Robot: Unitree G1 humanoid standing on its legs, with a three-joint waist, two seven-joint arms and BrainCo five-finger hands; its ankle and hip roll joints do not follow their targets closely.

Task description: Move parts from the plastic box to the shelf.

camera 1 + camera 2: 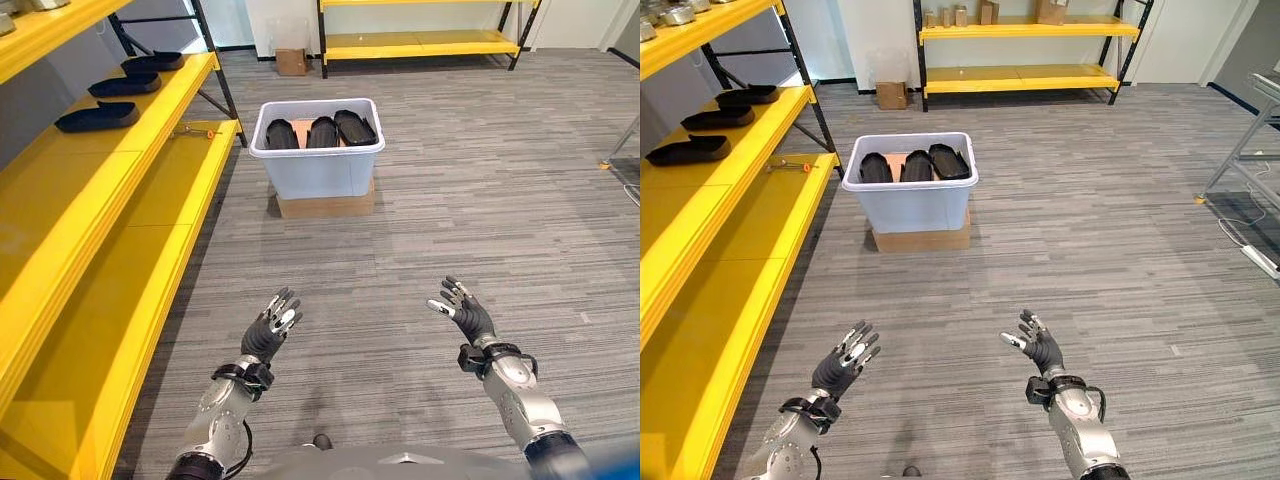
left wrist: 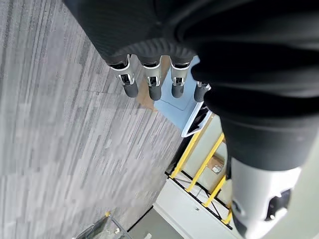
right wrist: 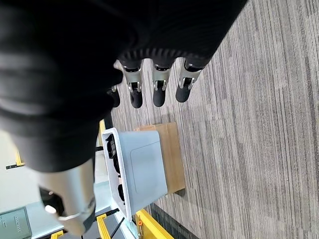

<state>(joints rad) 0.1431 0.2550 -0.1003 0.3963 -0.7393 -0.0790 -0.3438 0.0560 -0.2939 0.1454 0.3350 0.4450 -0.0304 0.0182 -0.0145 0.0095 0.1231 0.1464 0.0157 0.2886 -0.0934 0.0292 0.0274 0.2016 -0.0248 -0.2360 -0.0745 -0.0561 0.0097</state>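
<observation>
A pale plastic box (image 1: pixel 316 165) stands on a flat cardboard base (image 1: pixel 325 205) on the carpet ahead, holding three black parts (image 1: pixel 318 131) side by side. The yellow shelf (image 1: pixel 120 190) runs along my left, with three more black parts (image 1: pixel 98 117) lying on its middle level. Both hands are low and near me, well short of the box. My left hand (image 1: pixel 270 328) and my right hand (image 1: pixel 465 311) are held up with straight fingers and hold nothing. The box (image 3: pixel 142 174) also shows past my right hand's fingers (image 3: pixel 159 92).
A second yellow rack (image 1: pixel 420 40) stands against the far wall, with a small cardboard box (image 1: pixel 291 62) on the floor beside it. A metal frame (image 1: pixel 625 160) is at the right edge. Grey carpet (image 1: pixel 480 200) lies open between me and the box.
</observation>
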